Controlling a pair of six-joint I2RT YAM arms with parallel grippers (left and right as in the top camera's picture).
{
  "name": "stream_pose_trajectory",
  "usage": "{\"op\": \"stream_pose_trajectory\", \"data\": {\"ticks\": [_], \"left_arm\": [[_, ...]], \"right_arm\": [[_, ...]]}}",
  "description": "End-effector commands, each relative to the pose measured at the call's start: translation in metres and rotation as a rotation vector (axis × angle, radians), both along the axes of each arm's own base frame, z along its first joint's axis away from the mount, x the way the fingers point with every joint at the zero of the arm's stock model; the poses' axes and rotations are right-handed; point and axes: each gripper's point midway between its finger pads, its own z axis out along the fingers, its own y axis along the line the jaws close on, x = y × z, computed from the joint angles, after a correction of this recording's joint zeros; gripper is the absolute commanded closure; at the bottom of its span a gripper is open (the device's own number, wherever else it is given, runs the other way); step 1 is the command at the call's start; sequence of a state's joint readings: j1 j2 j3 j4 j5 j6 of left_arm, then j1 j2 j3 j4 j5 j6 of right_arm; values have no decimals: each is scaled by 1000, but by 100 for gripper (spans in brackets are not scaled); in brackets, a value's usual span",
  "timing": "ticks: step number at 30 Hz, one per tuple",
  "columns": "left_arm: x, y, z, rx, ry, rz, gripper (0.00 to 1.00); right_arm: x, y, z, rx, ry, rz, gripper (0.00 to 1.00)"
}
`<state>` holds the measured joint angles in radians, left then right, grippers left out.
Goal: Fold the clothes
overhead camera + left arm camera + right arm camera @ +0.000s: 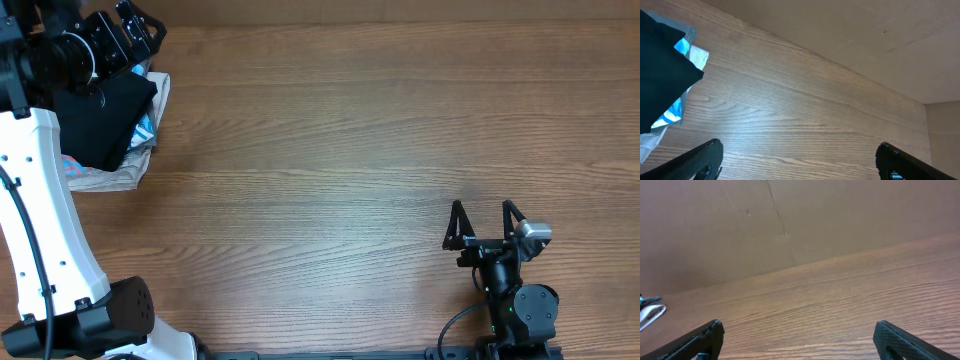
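Folded black T-shirt (105, 120) sits at the far-left corner of the wooden tabletop (350, 130), atop a pile of grey & turquoise-patterned garments (140, 150). In the overhead view its long axis runs near-to-far, the far end leaning slightly right. Left claw (799, 155) is spread wide w/ nothing between its fingers, over bare wood just beside the pile. Right claw (485, 222), also wide & empty, is at the near-right edge, well apart from the shirt.
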<state>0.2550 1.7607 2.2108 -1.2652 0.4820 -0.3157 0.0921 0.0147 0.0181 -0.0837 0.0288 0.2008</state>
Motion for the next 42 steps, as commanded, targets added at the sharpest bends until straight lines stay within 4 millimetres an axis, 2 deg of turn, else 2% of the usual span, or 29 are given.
{"op": "stream_pose_trajectory", "data": {"ticks": [1, 8, 11, 14, 42], "left_arm": [[-2, 0, 2, 2, -3, 3, 0], [-2, 0, 1, 1, -2, 3, 0], [-2, 0, 2, 2, -3, 3, 0], [-2, 0, 1, 1, -2, 3, 0], [-2, 0, 2, 2, -3, 3, 0]], "right_arm": [[0, -2, -2, -50, -6, -1, 0], [1, -19, -3, -137, -7, -56, 0], [1, -20, -3, -252, -13, -57, 0], [1, -20, -3, -287, -15, -57, 0], [1, -21, -2, -278, -16, -60, 0]]}}
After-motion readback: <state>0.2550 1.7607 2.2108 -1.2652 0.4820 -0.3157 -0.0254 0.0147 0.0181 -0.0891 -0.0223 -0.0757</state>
